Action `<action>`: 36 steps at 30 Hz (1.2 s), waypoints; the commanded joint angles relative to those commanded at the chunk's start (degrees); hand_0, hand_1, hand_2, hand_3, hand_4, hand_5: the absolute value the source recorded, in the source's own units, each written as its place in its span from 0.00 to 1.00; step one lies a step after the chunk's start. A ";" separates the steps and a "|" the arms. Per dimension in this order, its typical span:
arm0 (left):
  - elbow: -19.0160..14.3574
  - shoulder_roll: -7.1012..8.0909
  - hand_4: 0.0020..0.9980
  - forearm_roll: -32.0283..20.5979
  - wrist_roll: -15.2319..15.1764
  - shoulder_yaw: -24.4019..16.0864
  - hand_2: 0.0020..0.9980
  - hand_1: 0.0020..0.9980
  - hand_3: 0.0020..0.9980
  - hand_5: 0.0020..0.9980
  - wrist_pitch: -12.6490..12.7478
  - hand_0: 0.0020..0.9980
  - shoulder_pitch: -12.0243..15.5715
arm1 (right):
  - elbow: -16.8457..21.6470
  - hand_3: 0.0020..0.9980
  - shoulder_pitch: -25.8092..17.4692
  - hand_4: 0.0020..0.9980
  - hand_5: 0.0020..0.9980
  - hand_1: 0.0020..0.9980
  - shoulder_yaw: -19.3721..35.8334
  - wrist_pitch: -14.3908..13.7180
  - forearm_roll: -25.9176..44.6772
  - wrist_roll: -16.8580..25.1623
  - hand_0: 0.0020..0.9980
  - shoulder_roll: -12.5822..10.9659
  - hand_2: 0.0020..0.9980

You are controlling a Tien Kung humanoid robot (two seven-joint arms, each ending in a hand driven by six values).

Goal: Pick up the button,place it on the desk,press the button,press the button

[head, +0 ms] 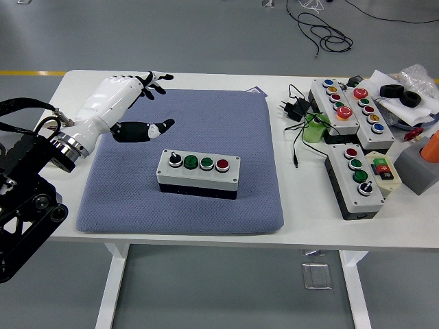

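The button box (198,173) sits flat on the blue mat (260,199), a black knob, two green buttons and a red one on top; we see the left hand (127,99) well apart from it, over the mat's far-left corner, fingers spread, holding nothing.

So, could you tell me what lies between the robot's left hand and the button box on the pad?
In the head view, only bare blue pad lies between the open left hand and the button box; nothing else sits there.
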 joint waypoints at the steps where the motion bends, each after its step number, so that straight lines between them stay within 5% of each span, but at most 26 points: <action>1: -0.58 0.15 0.71 -2.15 2.20 -0.09 0.11 0.05 0.69 1.00 -1.39 0.06 0.29 | 0.00 0.56 -0.09 0.30 0.23 0.48 0.02 -0.03 0.07 0.00 0.65 0.01 0.62; 4: -1.99 0.45 0.71 -4.33 8.61 -0.63 0.11 0.05 0.69 1.00 -4.10 0.06 1.03 | 0.00 0.56 -0.28 0.30 0.23 0.48 0.13 -0.05 0.10 -0.01 0.65 0.04 0.62; 6: -2.67 0.59 0.62 -3.88 11.82 -1.11 0.07 0.02 0.69 1.00 -5.17 0.04 1.60 | 0.00 0.56 -0.35 0.30 0.23 0.48 0.07 -0.06 0.15 -0.01 0.65 0.06 0.62; 8: -2.90 0.55 0.62 -3.36 12.92 -1.51 0.07 0.02 0.69 1.00 -6.09 0.04 1.89 | 0.00 0.56 -0.45 0.30 0.23 0.48 -0.09 -0.13 0.45 0.03 0.65 0.04 0.62; 10: -3.12 0.46 0.62 -2.33 13.42 -1.87 0.07 0.02 0.69 1.00 -7.36 0.04 2.08 | 0.00 0.56 -0.59 0.30 0.23 0.48 -0.37 -0.24 1.01 0.12 0.65 0.01 0.62; 11: -3.20 0.43 0.49 -1.91 13.55 -1.97 0.06 0.00 0.75 1.00 -7.80 0.04 2.13 | 0.00 0.56 -0.64 0.30 0.22 0.48 -0.48 -0.28 1.20 0.15 0.64 -0.01 0.62; 18: -3.64 0.18 0.49 -1.22 13.95 -1.54 0.05 0.00 0.77 1.00 -12.04 0.04 2.05 | 0.00 0.56 -0.86 0.30 0.23 0.48 0.05 -0.24 0.65 0.05 0.64 0.06 0.62; 22: -4.64 0.52 0.49 -3.41 13.06 -0.41 0.05 0.00 0.77 1.00 -11.96 0.04 2.35 | 0.00 0.56 -1.02 0.30 0.23 0.48 0.18 -0.29 0.76 0.05 0.64 0.10 0.62; 23: -4.89 0.52 0.61 -3.61 12.75 -0.12 0.07 0.00 0.76 0.90 -11.83 0.04 2.32 | 0.00 0.56 -1.03 0.30 0.23 0.48 0.20 -0.30 0.76 0.05 0.65 0.11 0.62; 28: -6.24 -0.05 0.61 -4.40 10.97 2.26 0.07 0.00 0.76 0.90 -11.23 0.04 1.46 | 0.00 0.56 -0.89 0.30 0.23 0.48 -0.16 -0.32 1.12 0.08 0.65 0.14 0.62; 29: -6.32 -0.16 0.52 -4.43 10.90 2.68 0.05 0.00 0.80 0.47 -11.38 0.04 1.21 | 0.00 0.56 -0.84 0.30 0.22 0.48 -0.26 -0.33 1.22 0.10 0.65 0.14 0.62; 34: -5.83 -0.89 0.52 -3.86 11.11 5.14 0.05 0.00 0.80 0.47 -13.01 0.04 -0.43 | 0.00 0.56 -0.61 0.30 0.22 0.48 -0.53 -0.36 1.54 0.14 0.65 0.09 0.62; 35: -5.48 -1.08 0.44 -3.20 11.21 5.67 0.05 0.00 0.81 0.31 -13.41 0.05 -0.86 | 0.00 0.56 -0.54 0.30 0.23 0.48 -0.58 -0.35 1.56 0.14 0.64 0.08 0.62; 36: -4.94 -1.32 0.44 -2.93 11.34 6.39 0.05 0.00 0.81 0.31 -13.80 0.05 -1.40 | 0.00 0.56 -0.50 0.30 0.23 0.48 -0.57 -0.37 1.63 0.14 0.64 0.10 0.62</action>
